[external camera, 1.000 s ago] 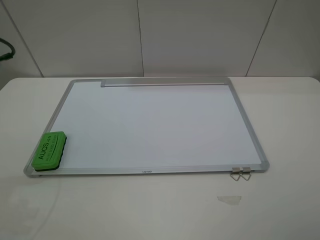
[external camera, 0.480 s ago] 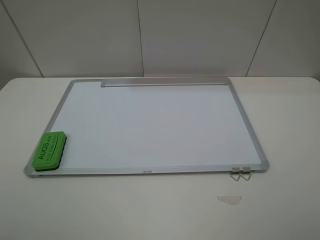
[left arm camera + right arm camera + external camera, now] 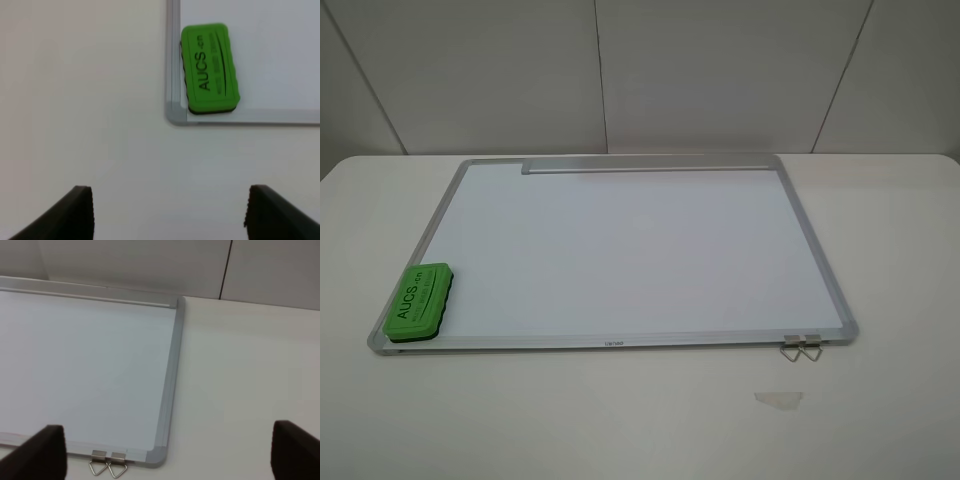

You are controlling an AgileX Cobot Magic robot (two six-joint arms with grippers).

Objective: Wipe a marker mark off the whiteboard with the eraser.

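Note:
The whiteboard (image 3: 620,250) lies flat on the white table, its silver frame also showing in the left wrist view (image 3: 172,60) and the right wrist view (image 3: 170,380). The green eraser (image 3: 418,302) rests on the board's near-left corner, "AUCS" lettering up, and is untouched. My left gripper (image 3: 168,200) hangs open above bare table, short of the eraser (image 3: 209,69). My right gripper (image 3: 167,440) is open short of the board's near-right corner. No marker mark shows on the board in any view. Neither gripper appears in the exterior high view.
A grey tray strip (image 3: 645,166) runs along the board's far edge. Two metal clips (image 3: 801,347) hang off the near-right frame, also seen in the right wrist view (image 3: 107,462). A pale scrap of tape (image 3: 778,398) lies on the table in front of them.
A dark piece at the far left edge of the exterior high view has left the picture. The board and eraser have not moved.

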